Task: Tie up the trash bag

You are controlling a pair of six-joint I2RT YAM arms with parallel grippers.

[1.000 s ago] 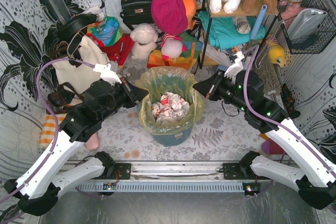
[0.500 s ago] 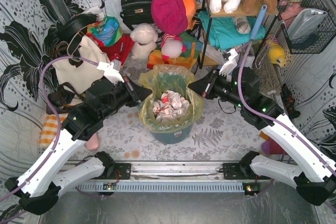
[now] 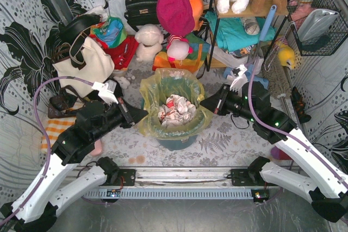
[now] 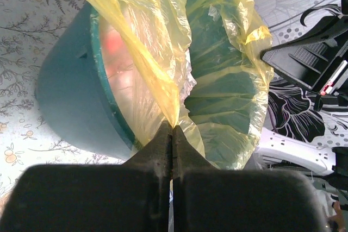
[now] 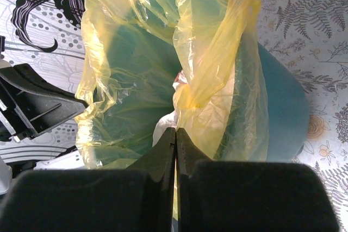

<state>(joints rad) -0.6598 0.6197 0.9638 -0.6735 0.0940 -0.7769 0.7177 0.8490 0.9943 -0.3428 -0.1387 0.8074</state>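
Observation:
The trash bag, yellow-green with crumpled white paper inside, lines the teal bin at the middle of the floor. My left gripper is shut on the bag's left rim. In the left wrist view a yellow fold of the bag runs into the closed left gripper, with the bin to its left. My right gripper is shut on the bag's right rim. In the right wrist view the bag's plastic runs into the closed right gripper, with the bin at the right.
A cream tote bag with black straps lies back left. Plush toys and a black handbag sit behind the bin. A metal shelf rack stands back right. A wire basket hangs at the right wall.
Both grippers have moved nearer and lower while holding the rim. The bag's left and right edges are now pulled out past the bin's rim.

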